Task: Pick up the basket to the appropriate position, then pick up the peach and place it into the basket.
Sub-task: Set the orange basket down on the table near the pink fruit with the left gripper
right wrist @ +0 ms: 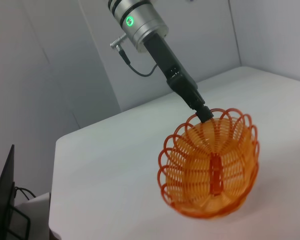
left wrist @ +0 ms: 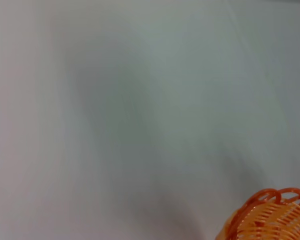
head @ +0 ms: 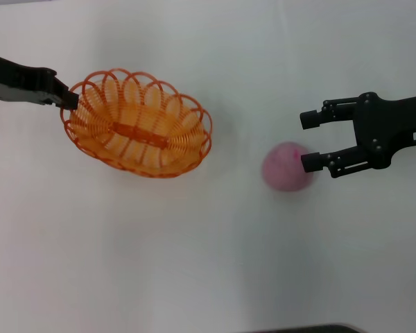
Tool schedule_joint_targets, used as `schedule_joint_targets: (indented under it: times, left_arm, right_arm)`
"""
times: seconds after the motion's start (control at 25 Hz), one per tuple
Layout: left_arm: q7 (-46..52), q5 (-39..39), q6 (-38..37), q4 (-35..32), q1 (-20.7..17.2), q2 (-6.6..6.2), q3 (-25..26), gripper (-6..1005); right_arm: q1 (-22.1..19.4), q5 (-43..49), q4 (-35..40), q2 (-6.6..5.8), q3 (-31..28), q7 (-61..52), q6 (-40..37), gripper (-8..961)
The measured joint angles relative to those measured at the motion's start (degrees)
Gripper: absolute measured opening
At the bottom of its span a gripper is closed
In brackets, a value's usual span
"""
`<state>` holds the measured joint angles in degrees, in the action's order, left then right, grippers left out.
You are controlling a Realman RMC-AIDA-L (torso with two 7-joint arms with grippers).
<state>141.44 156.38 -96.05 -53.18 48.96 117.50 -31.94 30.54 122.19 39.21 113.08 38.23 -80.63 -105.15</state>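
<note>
The orange openwork basket (head: 137, 123) is at the left of the white table (head: 194, 263). My left gripper (head: 71, 100) is shut on its left rim. In the right wrist view the basket (right wrist: 210, 167) hangs tilted from the left gripper (right wrist: 205, 114), and its low side is at the table. A piece of its rim shows in the left wrist view (left wrist: 270, 217). The pink peach (head: 286, 168) lies on the table to the right of the basket. My right gripper (head: 307, 141) is open just right of the peach, and its lower finger overlaps the fruit's edge.
A dark object (head: 305, 329) pokes in at the near table edge. In the right wrist view a black stand (right wrist: 5, 200) is off the table's near left edge, and grey walls rise behind the table.
</note>
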Motion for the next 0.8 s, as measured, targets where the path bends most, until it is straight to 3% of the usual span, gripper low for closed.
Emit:
schedule_joint_targets:
  times: [0.36,0.8]
  left_arm:
    - [8.8,-7.5,4.6,-0.1,-6.1,0.58,0.1,37]
    - [11.3,-7.5,11.8,0.0,-9.0,3.56,-0.1,57]
  right_arm:
    - [0.4,0.0,0.1,-0.23,-0.3,0.3,-0.2,864]
    - [0.7,0.0,0.1,-0.43,-0.3,1.1,-0.5,865]
